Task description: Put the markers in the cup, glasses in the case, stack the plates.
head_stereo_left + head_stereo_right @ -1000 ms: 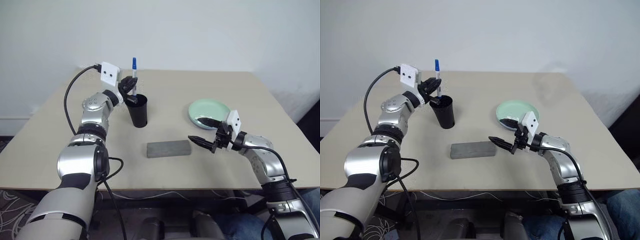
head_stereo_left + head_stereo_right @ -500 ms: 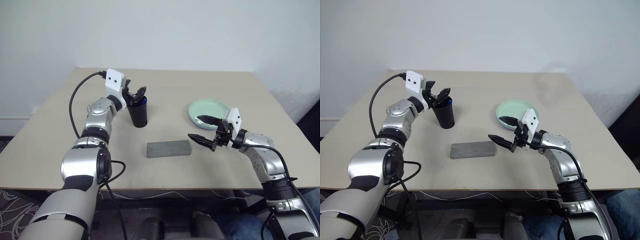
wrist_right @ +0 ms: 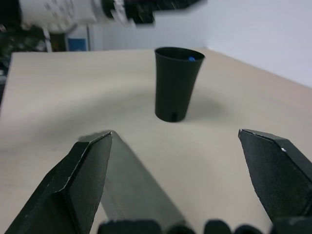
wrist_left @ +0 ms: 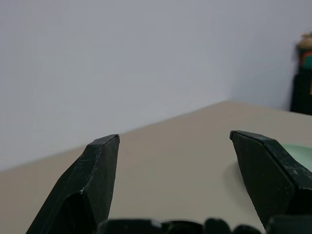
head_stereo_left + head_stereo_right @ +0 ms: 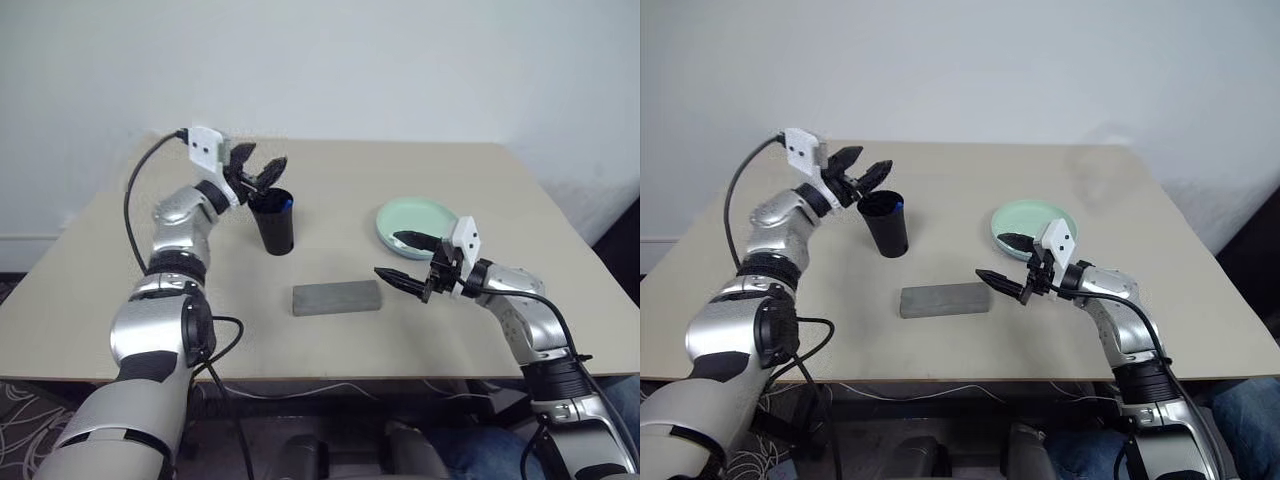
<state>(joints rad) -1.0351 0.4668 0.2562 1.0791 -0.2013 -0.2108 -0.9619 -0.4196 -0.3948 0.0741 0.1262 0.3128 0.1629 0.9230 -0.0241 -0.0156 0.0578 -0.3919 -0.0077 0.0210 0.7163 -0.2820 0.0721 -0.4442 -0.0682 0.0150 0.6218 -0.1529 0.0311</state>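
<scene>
Left eye view: the cup [image 5: 274,222] stands upright on the bench [image 5: 120,260], left of centre, with a blue marker cap [image 5: 288,204] just showing inside its rim. The left gripper [image 5: 256,175] hovers just above and beside the rim, jaws spread wide and empty. The case [image 5: 338,297] lies flat near the front, closed as far as I can tell, and the mint plate [image 5: 417,226] sits to the right. The right gripper [image 5: 408,258] hangs between case and plate, jaws fully apart, holding nothing.

Handling, as a judgement: the cup looks light, glossy and tall, so a knock near the rim could tip it; any hold should be low on the wall. The markers are slim, stiff and smooth, best pinched mid-barrel. The case seems rigid and light; across its narrow width is the sensible grip. The plate is shallow and probably slippery, so the raised rim is the only real purchase. I cannot make out the glasses or the blue plate.
</scene>
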